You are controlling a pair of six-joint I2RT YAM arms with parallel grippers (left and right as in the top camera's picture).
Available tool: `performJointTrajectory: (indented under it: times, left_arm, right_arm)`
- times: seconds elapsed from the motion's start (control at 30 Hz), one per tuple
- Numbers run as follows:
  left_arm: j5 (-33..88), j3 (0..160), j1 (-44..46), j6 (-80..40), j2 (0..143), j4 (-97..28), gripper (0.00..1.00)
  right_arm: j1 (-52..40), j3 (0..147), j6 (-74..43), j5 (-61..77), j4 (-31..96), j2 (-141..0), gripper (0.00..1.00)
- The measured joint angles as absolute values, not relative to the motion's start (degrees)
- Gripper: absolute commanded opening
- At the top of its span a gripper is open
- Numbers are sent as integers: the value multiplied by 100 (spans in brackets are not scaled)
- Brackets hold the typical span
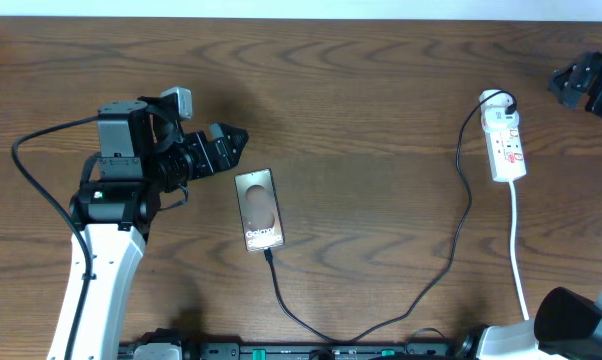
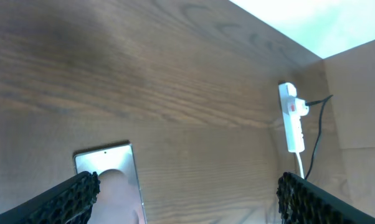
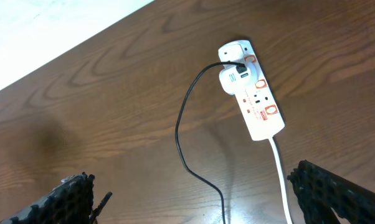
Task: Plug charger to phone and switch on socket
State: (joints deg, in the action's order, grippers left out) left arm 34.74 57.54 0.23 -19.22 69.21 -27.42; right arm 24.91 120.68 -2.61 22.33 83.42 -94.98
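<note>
Left gripper, jaws wide apart and empty, hovers just beside the face-up phone; the charger reaches its lower end, the joint too small to judge. Right gripper, equally agape, hangs near the socket, half cropped overhead

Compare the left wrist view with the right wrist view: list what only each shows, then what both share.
Only the left wrist view: the phone, its top end showing just past one fingertip of the open left hand. Only the right wrist view: the open right hand, and the socket near enough to make out its outlet holes. Both: the socket, the charger cable leaving its plugged end, the white cord and the wooden table.
</note>
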Motion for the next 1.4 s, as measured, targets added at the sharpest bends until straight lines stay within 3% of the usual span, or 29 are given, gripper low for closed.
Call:
performJointTrajectory:
  times: [0.2,0.43,0.9,1.13,1.4]
  left_arm:
    - [2939,5728,23,-1900,6678,-3280,93]
    - [1925,4694,23,-1900,5159,-3133,93]
    - [1468,1599,-38,-1898,751,-311,93]
    - [1452,191,-340,-1898,296,1363,93]
    - [1096,38,-548,-1483,71,552,93]
  right_arm:
    - [2491,12068,-261,2233,8344,-9498,99]
    - [2491,12068,-261,2235,8346,-9498,99]
    - [2491,12068,-279,2252,8350,-9498,99]
    - [2491,12068,-281,2252,8350,-9498,99]
    - [2491,12068,-281,2252,8353,-9498,99]
